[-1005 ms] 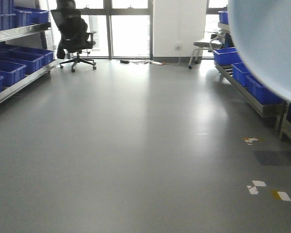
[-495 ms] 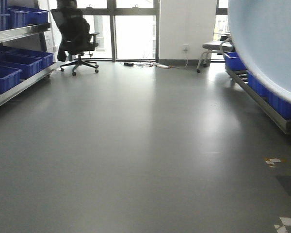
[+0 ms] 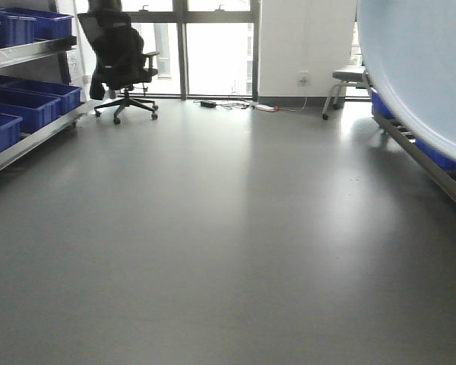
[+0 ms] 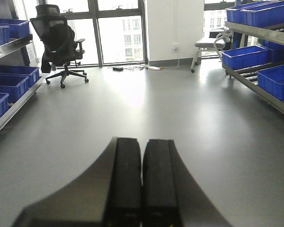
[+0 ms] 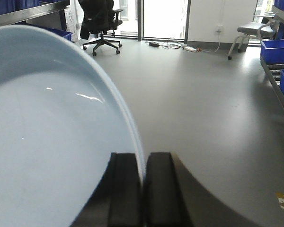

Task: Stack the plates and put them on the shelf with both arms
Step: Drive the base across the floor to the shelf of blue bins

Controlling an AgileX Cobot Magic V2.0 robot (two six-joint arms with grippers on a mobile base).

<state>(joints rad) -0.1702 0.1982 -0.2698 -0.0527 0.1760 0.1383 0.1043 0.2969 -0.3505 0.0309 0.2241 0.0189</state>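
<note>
A pale bluish-white plate [image 5: 47, 142] fills the left of the right wrist view, held on edge. My right gripper [image 5: 144, 163] is shut on its rim, one finger on each face. The same plate [image 3: 418, 68] blocks the upper right of the front view. I cannot tell whether it is a single plate or a stack. My left gripper [image 4: 142, 146] is shut with nothing between its fingers and hangs over bare grey floor. Steel multi-tier racks stand at the left [image 3: 23, 53] and right [image 3: 433, 171]. Which one is the task's shelf I cannot tell.
Blue crates [image 3: 30, 103] fill the left rack, and more blue crates [image 4: 277, 78] sit on the right one. A black office chair [image 3: 121, 57] stands by the far windows. A grey stool [image 3: 348, 76] and floor cables [image 3: 235, 105] are at the far wall. Grey floor lies between the racks.
The front view has advanced down the aisle: the racks have slid outward, most of the floor tape marks have dropped out of view, and the far wall is nearer. The plate stays in the right gripper.
</note>
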